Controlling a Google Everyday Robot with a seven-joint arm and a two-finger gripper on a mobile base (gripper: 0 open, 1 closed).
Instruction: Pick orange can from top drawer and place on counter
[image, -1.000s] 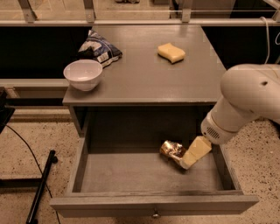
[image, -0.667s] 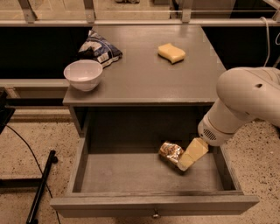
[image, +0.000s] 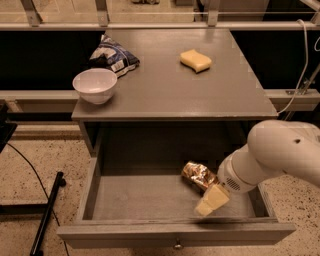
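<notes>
You see the top drawer (image: 145, 231) standing open, so the arm can reach in. Inside it, right of its middle, one orange can (image: 197, 175) lies on its side. The one gripper (image: 212, 199) sits low in the drawer at the can's front end, I think for a grasp. If it is open or closed, you cannot tell. On the desk (image: 165, 90) above the drawer are one white bowl (image: 95, 85), one snack bag (image: 114, 54) and one yellow sponge (image: 195, 60).

The arm (image: 280, 155) is a smooth, bulbous white shell at lower right of frame, with one small dark hole. Its narrower end bears a dotted pattern. The gripper (image: 212, 199), lower centre-right, is pale cream.
</notes>
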